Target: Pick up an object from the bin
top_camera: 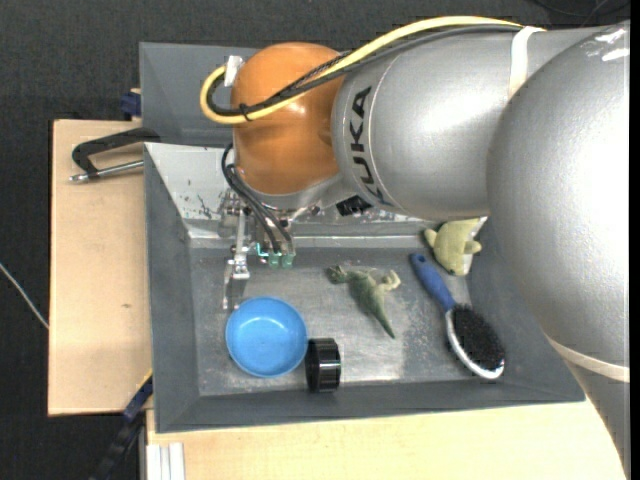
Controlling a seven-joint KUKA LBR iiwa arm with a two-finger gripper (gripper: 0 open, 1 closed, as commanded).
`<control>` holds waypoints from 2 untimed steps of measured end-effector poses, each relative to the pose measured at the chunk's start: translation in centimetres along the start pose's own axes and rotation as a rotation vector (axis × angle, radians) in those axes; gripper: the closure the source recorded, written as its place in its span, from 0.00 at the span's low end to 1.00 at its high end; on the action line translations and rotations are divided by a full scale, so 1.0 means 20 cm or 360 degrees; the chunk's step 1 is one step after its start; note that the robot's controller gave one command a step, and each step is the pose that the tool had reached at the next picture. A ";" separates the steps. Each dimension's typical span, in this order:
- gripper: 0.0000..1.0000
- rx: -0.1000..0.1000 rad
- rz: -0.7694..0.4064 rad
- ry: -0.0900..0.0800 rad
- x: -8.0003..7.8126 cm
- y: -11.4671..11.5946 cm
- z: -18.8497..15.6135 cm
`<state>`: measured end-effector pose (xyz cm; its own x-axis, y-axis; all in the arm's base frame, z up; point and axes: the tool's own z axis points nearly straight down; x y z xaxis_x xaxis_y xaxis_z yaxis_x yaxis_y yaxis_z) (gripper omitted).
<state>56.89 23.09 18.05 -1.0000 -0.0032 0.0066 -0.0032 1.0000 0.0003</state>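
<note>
Arm: a large arm (450, 138) of smooth, rounded silver-grey casings is seen reaching in from the right. It is bent down over the back left part of the bin, and black lettering is carried on its side.
Bin: a grey metal bin (170, 298) with sloped walls and a flat, scuffed floor is set beneath the arm.
Wrist cover: a glossy orange domed cover (285, 118) is fitted at the wrist, and a thin yellow cable (430, 30) is looped over it.
Bowl: a round blue plastic bowl (265, 336), smooth and shallow, is placed mouth up at the front left of the floor.
Brush: a brush with a blue handle and an oval white-rimmed head of black bristles (455, 318) is laid slantwise at the right.
Dinosaur: a small olive-green toy dinosaur (368, 290) is laid on its side at mid-floor, well apart from the bowl.
Soft figure: a pale yellow lumpy figure (455, 246) is partly hidden under the arm, just behind the brush handle.
Cap: a short black cylinder (322, 364) is set just beside the bowl's right edge.
Gripper: the gripper (255, 263) is hung below the orange cover and pointed down at the floor. It is placed just behind the bowl's rim, the thing nearest to it. Whether it is open or closed cannot be told.
</note>
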 end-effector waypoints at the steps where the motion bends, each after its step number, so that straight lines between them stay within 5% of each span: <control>1: 0.00 0.0005 -0.0279 0.0001 0.18 -0.30 0.42; 2: 0.00 -0.0004 -0.0207 -0.0013 0.15 -0.39 0.54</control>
<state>53.93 15.34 7.18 -0.9912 -0.1327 -0.0021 -0.1327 0.9912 0.0032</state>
